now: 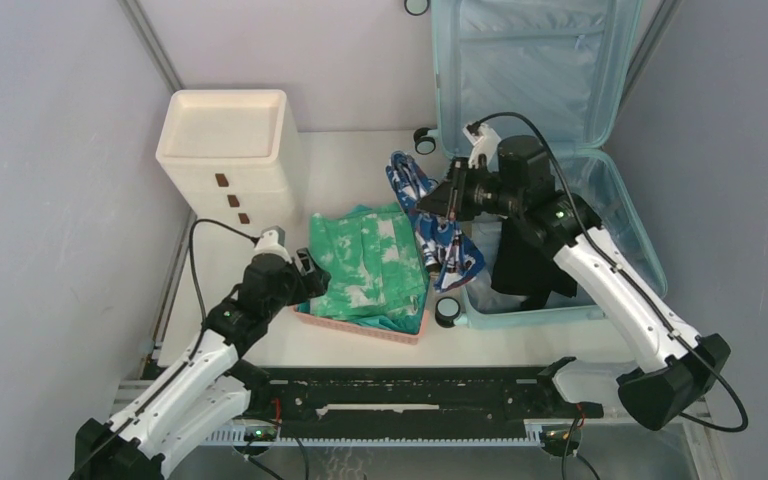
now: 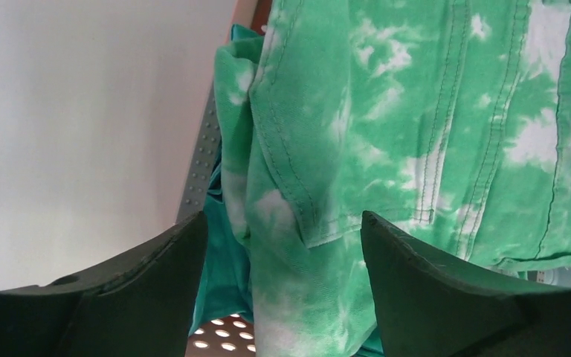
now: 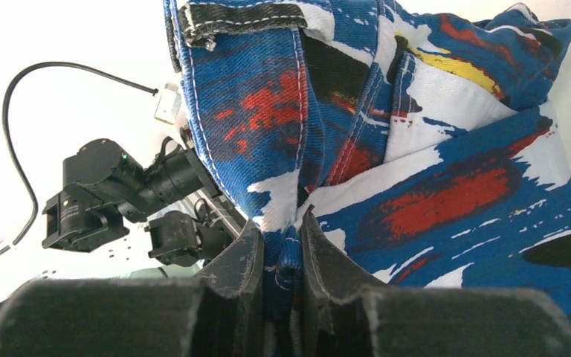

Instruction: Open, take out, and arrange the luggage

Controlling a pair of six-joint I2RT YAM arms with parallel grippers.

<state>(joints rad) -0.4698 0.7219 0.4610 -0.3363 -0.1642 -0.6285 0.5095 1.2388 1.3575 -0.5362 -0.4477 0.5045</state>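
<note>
Two hands were over the worktop (image 1: 360,160). My right hand (image 1: 430,203) was pinched narrow on a blue patterned cloth (image 1: 440,235), which hung just left of the luggage (image 1: 530,60). The luggage lay open at the far right, its lid upright against the back wall and a black cloth (image 1: 515,262) in its base. My left hand (image 1: 312,275) stood wide, holding nothing, its fingers (image 2: 156,275) either side of a green tie-dye cloth (image 1: 375,260) in the pink basket (image 1: 360,328). A cream cabinet (image 1: 225,130) stood far left.
</note>
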